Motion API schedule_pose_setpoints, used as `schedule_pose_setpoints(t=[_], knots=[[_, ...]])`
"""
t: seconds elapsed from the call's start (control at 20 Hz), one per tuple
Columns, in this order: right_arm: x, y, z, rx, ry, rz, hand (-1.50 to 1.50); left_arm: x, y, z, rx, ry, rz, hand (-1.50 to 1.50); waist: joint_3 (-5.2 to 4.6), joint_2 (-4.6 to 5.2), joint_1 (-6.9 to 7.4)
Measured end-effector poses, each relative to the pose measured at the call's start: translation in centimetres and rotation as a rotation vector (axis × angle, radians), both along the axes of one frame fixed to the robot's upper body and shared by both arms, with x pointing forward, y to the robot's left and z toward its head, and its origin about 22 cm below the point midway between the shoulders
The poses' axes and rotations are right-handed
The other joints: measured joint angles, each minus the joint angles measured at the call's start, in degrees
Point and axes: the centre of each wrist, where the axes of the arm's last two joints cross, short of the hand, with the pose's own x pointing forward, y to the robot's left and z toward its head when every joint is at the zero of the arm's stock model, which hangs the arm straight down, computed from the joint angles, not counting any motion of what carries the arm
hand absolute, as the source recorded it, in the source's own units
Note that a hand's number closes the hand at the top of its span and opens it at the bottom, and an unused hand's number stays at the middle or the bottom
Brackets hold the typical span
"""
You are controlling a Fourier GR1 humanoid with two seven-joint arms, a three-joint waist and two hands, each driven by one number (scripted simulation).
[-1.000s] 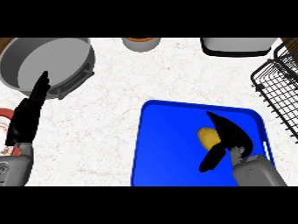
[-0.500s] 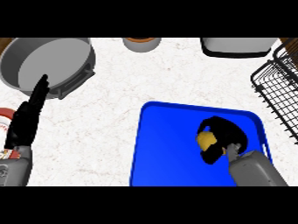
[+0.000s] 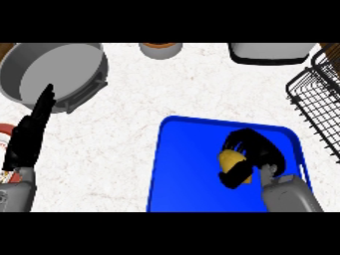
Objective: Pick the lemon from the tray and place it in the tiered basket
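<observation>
Your right robot hand (image 3: pixel 255 154) curls around the lemon (image 3: pixel 230 160), not yet lifted off the tray (image 3: pixel 187 164); the basket (image 3: pixel 334 107) waits at two o'clock.

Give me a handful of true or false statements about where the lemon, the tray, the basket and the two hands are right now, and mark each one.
1. The right hand is curled round the lemon. True.
2. The lemon is already in the wire basket. False: it is over the blue tray, in the right hand.
3. The wire basket stands at the right of the tray. True.
4. The left hand is holding the grey pot. False: its fingers are straight and hold nothing, pointing up toward the pot.
5. The tray lies at the counter's left side. False: it lies right of the middle, near the basket.
</observation>
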Motion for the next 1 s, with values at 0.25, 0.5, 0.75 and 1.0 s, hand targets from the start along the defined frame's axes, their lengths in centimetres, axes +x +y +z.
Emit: schedule_pose_setpoints(t=[0.25,0.5,0.75,1.0], knots=[[4.2,-1.7,2.8,-0.062,-0.157,-0.362,1.50,0.5,-0.5,0.1,0.003,-0.007,-0.023,0.00,-0.03,0.87,1.53],[7.7,-4.9,6.9,-0.155,-0.382,-0.705,1.50,0.7,-1.2,0.4,0.005,-0.025,-0.052,0.00,-0.18,1.67,3.61],[10.4,-7.1,11.7,-0.336,-0.646,-0.894,1.50,1.4,-1.8,1.0,0.010,-0.038,-0.076,0.00,-0.27,2.12,5.27],[12.7,-7.7,16.2,-0.516,-0.835,-1.010,1.50,1.7,-2.5,1.1,0.012,-0.036,-0.103,0.00,-0.25,2.03,6.14]])
